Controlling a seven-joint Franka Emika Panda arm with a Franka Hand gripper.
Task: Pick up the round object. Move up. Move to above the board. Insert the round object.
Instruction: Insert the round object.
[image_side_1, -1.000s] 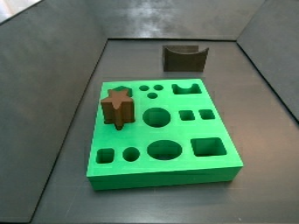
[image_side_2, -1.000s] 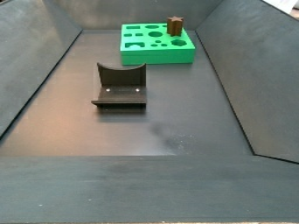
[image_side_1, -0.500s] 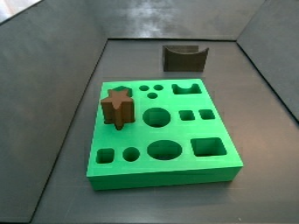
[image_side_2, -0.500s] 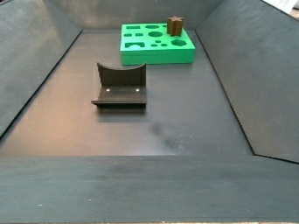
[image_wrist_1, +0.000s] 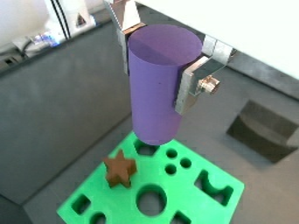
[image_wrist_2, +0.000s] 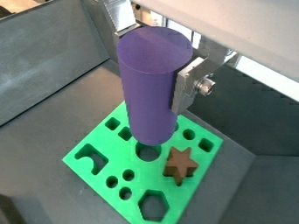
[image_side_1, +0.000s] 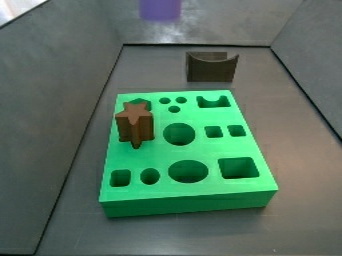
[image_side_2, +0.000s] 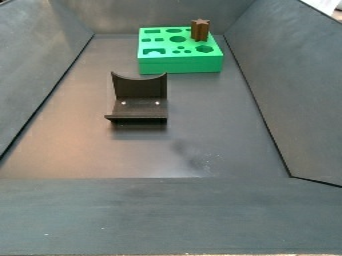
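Both wrist views show you the gripper (image_wrist_1: 163, 52) pinching the round object (image_wrist_1: 156, 83) upright between its fingers (image_wrist_1: 197, 79), high above the board (image_wrist_1: 228, 203). Below the gripper, the brown star block (image_wrist_2: 179, 163) stands in the board. The round object's lower end appears at a side view's upper edge (image_side_1: 162, 8).

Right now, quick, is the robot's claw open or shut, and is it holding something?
Gripper: shut on the smooth purple upright cylinder, silver fingers pressing its sides, high above the bright green board with cut-out holes.
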